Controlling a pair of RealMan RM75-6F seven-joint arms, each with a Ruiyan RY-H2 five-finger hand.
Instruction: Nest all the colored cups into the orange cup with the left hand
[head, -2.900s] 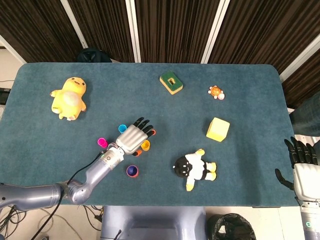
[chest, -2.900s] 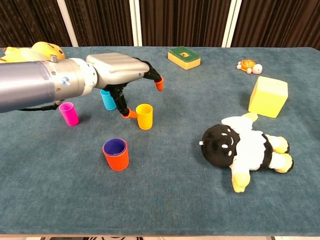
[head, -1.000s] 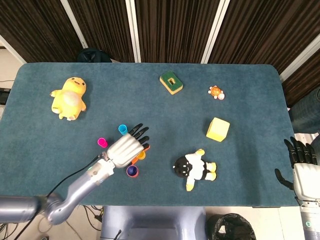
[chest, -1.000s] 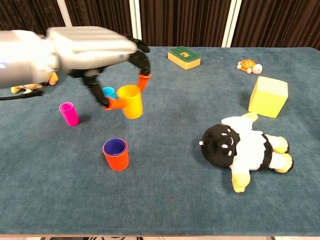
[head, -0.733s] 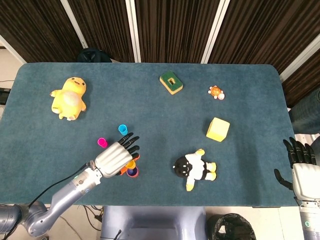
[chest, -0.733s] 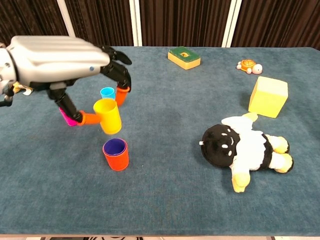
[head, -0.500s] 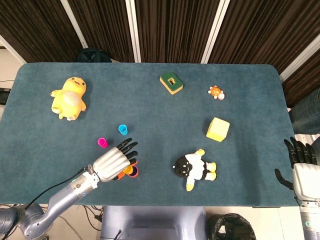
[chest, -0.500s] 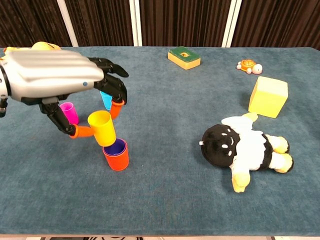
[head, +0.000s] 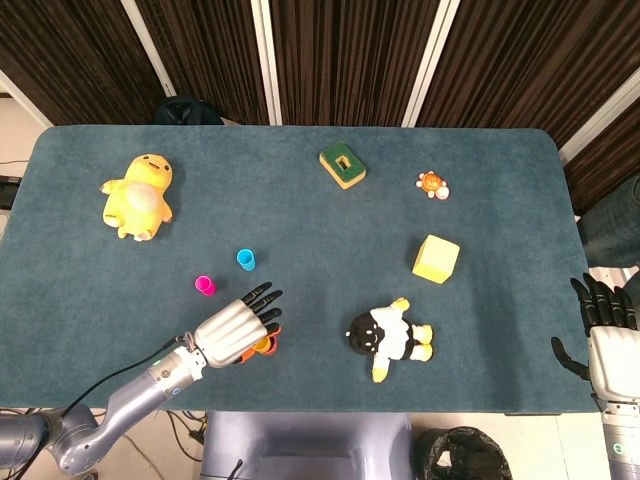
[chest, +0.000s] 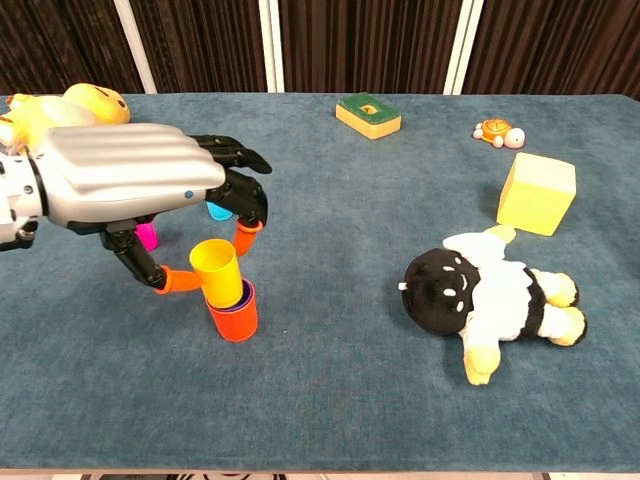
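Now — yellow cup (chest: 217, 269) in left hand (chest: 130, 185)

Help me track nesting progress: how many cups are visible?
5: a yellow cup held by the left hand, entering the orange cup with its purple cup; magenta cup and blue cup behind.

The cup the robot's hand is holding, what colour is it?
Yellow. The yellow cup in the left hand shows best in the chest view.

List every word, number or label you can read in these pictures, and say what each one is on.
No readable text anywhere.
The green block has a yellow mark on top, too small to read as a letter.
The cups, soft toys and yellow cube carry no lettering.
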